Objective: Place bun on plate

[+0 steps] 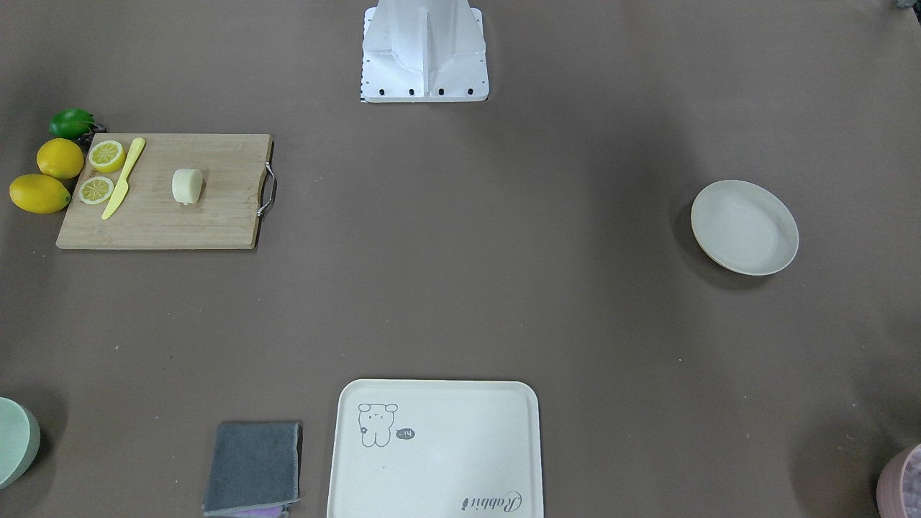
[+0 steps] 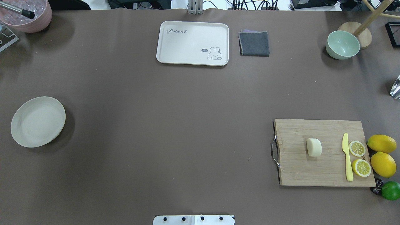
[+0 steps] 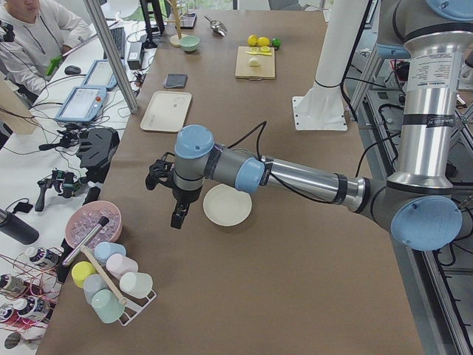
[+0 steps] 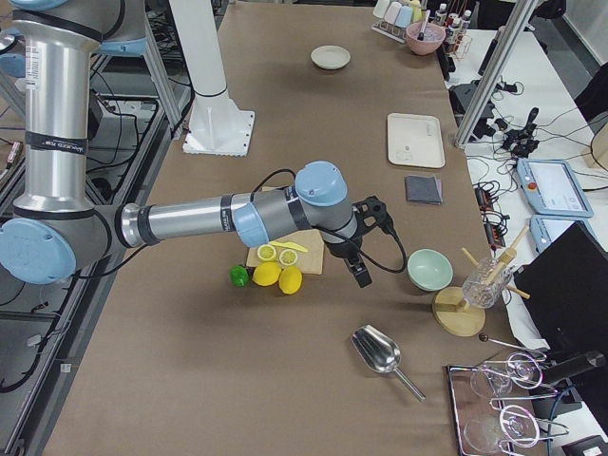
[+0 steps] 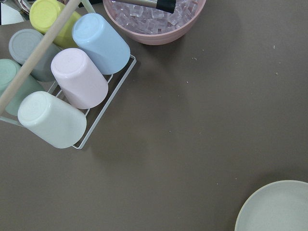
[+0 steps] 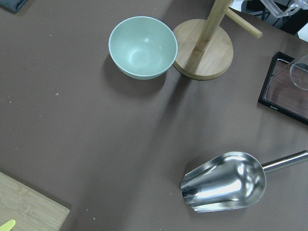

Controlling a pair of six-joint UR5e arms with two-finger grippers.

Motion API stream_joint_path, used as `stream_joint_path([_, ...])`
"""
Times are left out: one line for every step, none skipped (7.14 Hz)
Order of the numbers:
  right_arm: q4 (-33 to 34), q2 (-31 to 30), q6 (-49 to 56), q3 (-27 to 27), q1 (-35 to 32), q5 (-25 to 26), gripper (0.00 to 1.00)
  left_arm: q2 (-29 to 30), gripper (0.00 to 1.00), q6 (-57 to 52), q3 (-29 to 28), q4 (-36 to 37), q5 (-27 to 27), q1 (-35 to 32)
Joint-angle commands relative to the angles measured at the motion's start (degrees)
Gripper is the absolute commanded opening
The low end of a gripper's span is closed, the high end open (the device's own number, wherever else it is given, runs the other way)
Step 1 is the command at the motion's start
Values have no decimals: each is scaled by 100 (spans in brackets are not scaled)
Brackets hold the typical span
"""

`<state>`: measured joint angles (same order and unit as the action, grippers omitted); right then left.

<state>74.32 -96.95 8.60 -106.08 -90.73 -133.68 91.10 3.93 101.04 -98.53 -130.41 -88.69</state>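
Small pale cream rounded bun (image 2: 314, 147): lying on wooden cutting board (image 2: 293, 168), four o'clock overhead. Round off-white plate (image 2: 38, 121): sitting at nine o'clock. Pickup pending, judging by layout. Right gripper (image 4: 363, 277) and left gripper (image 3: 178, 220): hovering, finger state impossible to tell. Next: reaching the bun.

In the right side view the right arm (image 4: 266, 217) hides the bun (image 2: 314, 147) and most of the board (image 4: 307, 264). The right gripper (image 4: 361, 275) near the board and the left gripper (image 3: 179, 217) far from it: jaws too small to read. The left wrist view's corner crops the plate (image 5: 279, 209).
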Motion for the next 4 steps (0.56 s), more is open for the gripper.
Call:
stream_joint_path([-304,-16,-617,0,273,8,100,-153,99,55,-476,-785,-11,228])
stream_joint_path([-304,-25,-1284,-9,632,226,100,-154,99,351,-845,-1356,-20,395])
stream_joint_path([-330,18,-2169,-52,1236,559,100,-154,99,911,-1093,-1858,-20,701])
stream_joint_path([-531,27,-2683,-114,1720,858,100,-154,99,1500,-1217,-2176,-37,1035])
